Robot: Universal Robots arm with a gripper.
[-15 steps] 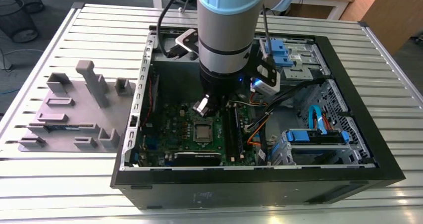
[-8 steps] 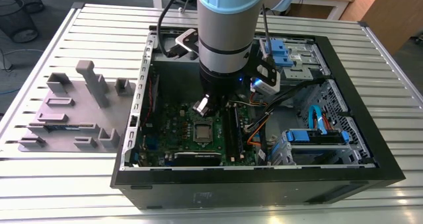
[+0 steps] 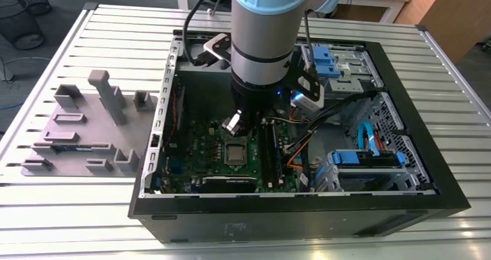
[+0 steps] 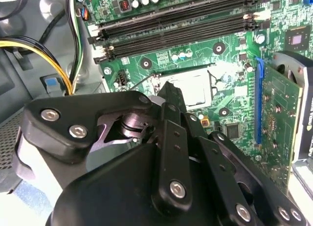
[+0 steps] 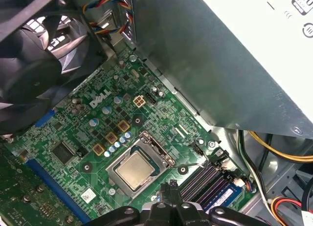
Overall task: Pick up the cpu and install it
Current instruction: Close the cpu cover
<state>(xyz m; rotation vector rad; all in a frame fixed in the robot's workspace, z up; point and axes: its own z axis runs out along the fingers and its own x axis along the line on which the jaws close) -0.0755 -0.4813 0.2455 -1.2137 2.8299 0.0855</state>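
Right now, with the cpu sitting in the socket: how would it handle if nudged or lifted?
The cpu looks like a thin, flat, rigid square, so it likely won't flex, roll or tip. Its smooth metal top probably offers little grip. It sits low inside the socket frame, so a sideways push would likely meet the frame.

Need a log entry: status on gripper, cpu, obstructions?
Gripper above board, holding nothing seen. Cpu seated in socket, frame open. Nothing between them.

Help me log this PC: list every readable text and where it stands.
Motherboard: a white printed logo, left unquoted here.
Power-supply box: a label with print, cut by the picture's edge.
Component markings on the board: too small to read.
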